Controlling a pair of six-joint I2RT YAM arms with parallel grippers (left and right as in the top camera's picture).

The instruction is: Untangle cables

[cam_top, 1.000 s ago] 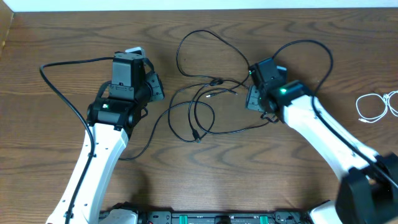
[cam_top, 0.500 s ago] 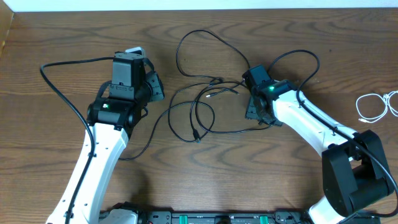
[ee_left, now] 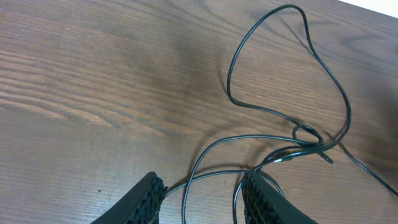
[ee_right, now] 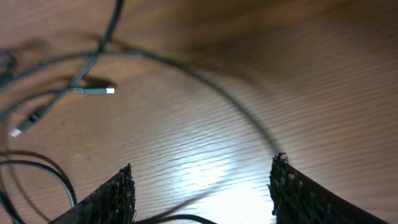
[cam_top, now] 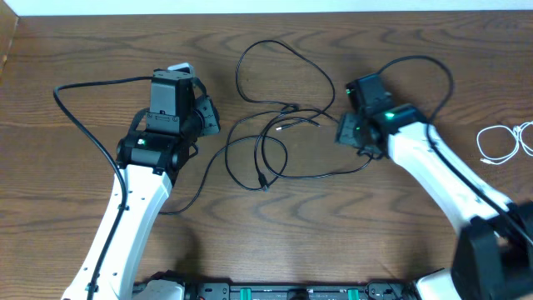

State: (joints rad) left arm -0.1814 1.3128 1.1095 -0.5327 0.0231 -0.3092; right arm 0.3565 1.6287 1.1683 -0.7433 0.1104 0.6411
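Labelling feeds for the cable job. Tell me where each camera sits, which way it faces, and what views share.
Overhead: fixed above the table, facing straight down on tangled black cables, a white cable, the left arm and right arm.
Left wrist: on the left arm, facing down past the open left pincer at cable loops and a knot.
Right wrist: on the right arm, low over the wood, facing past the open right pincer at blurred cable and a plug.
Shared: overhead and left wrist both show that knot.
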